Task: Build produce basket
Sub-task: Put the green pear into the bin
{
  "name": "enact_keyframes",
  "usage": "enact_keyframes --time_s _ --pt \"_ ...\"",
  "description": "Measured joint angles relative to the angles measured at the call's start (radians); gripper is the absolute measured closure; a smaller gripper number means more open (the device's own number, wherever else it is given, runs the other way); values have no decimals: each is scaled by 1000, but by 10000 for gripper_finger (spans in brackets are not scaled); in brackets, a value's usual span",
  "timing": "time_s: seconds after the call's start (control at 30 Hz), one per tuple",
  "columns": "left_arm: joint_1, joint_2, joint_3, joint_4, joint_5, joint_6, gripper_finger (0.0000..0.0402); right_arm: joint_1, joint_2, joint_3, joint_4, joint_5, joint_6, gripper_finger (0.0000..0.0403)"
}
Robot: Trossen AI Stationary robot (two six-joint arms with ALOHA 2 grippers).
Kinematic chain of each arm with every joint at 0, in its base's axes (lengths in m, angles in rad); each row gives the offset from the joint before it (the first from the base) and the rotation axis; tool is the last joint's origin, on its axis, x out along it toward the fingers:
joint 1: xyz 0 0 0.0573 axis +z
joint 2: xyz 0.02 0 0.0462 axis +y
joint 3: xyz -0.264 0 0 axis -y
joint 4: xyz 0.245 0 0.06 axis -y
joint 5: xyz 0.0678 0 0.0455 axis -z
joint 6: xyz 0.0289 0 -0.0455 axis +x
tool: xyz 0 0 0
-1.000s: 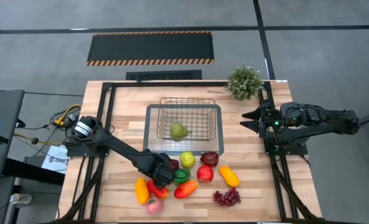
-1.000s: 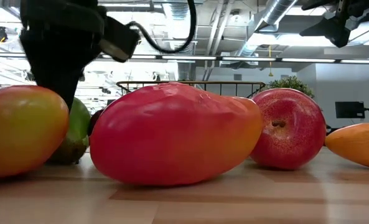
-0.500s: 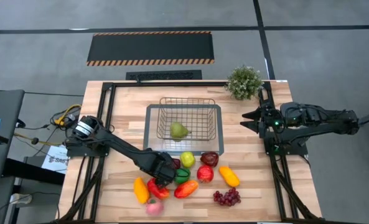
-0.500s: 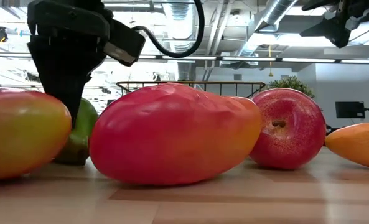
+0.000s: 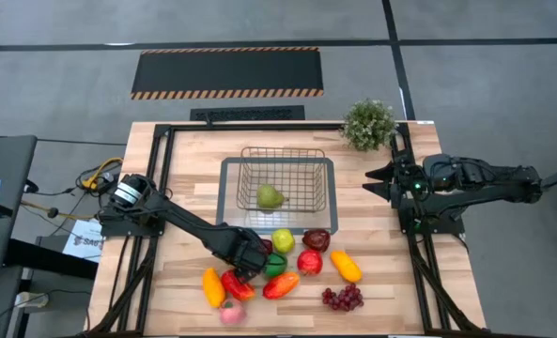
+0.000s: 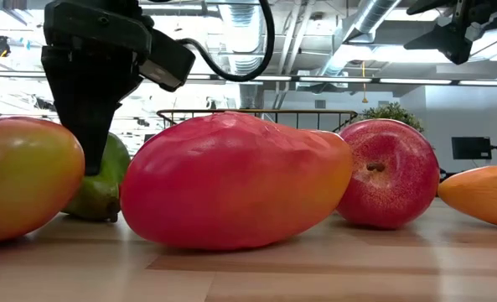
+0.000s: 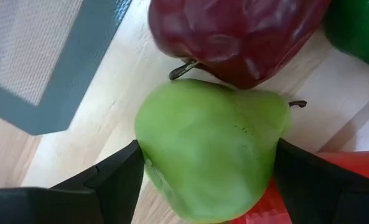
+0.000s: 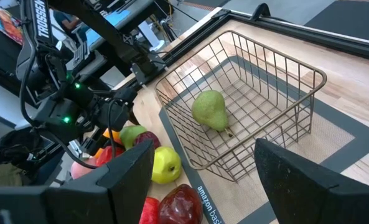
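Lettering first: "TROSSEN" in white down the dark arm at the upper left of the right wrist view, and "amazon" plus further unreadable letters along the grey tray's [image 8: 340, 134] dark rim at the bottom centre of that view. In the high view, left gripper [image 5: 250, 266] down among the loose produce at lower centre of the counter [image 5: 189, 178], closed on a green pear, fingers [image 7: 112, 180] set either side of it and pressed against its flanks. Pear lying on its side on the wood, long axis running roughly from one finger to the other, thin stem at the end away from the tray, a maroon apple [image 7: 234, 37] touching it. Second green pear [image 5: 270, 197] lying inside the wire basket [image 5: 283, 151], at frame centre on the tray. Large red-orange mango [image 6: 235, 180] filling the low view, long axis across the frame. Right gripper [image 5: 372, 178] waiting at the right edge, fingers spread wide, holding nothing.
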Motion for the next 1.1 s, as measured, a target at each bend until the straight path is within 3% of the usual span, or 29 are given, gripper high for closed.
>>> enact_keyframes --time_s 0.3,0.57,0.77,0.9,1.1 --pt "17 -83 32 -68 10 -54 113 0 0 0 -5 0 0 103" --pt "76 -279 34 -77 19 -177 113 0 0 0 -6 0 0 103" --pt "165 -427 35 13 -105 -225 113 0 0 0 -7 0 -6 103" --pt "254 -456 35 114 -164 -169 113 0 0 0 -7 1 -8 103" --pt "399 -417 36 239 -160 -15 113 0 0 0 -7 1 -8 103"
